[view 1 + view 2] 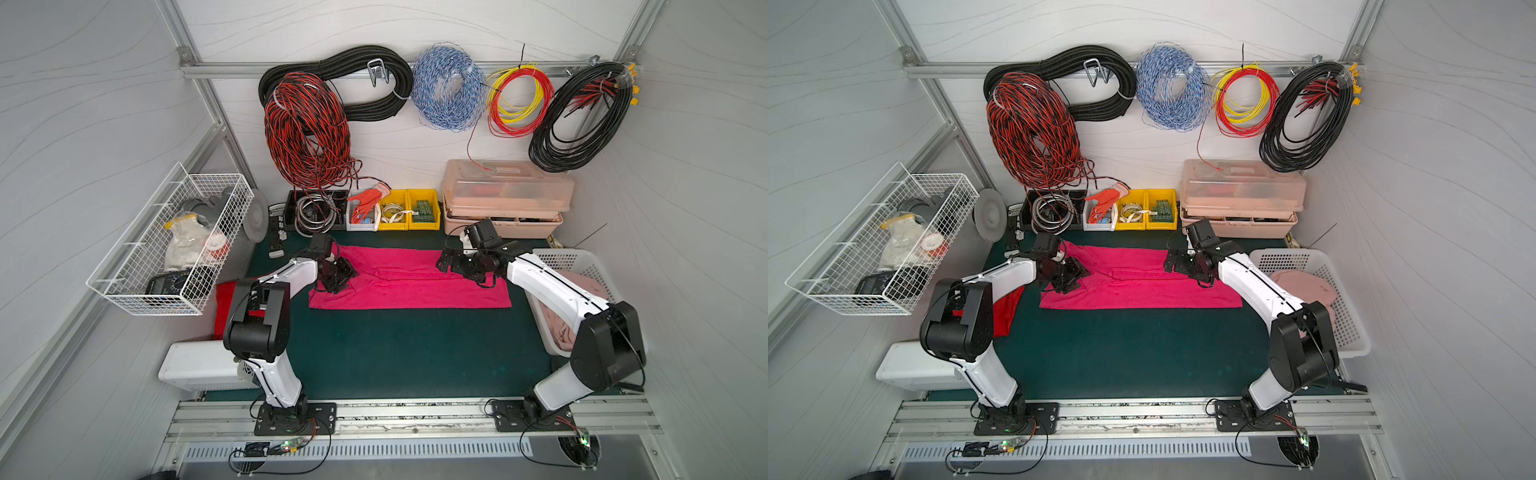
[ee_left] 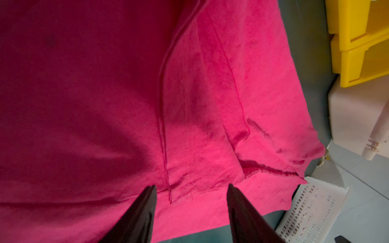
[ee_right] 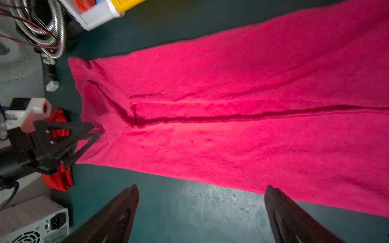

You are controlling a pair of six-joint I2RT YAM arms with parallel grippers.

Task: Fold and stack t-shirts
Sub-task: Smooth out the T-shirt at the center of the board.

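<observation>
Lying folded into a long strip on the mat [image 1: 395, 353], the pink shirt [image 1: 409, 278] sat between the arms, probably for a crosswise fold. The left gripper [image 2: 191, 188] hovered half open over one end, apparently gripping nothing. The right gripper [image 3: 202, 189] stood wide open and empty beside the other end. The red shirt [image 1: 224, 303] waited at the mat's edge.

Left hand [image 1: 340, 277] part-spread, low; right hand [image 1: 444, 262] spread wide.
</observation>
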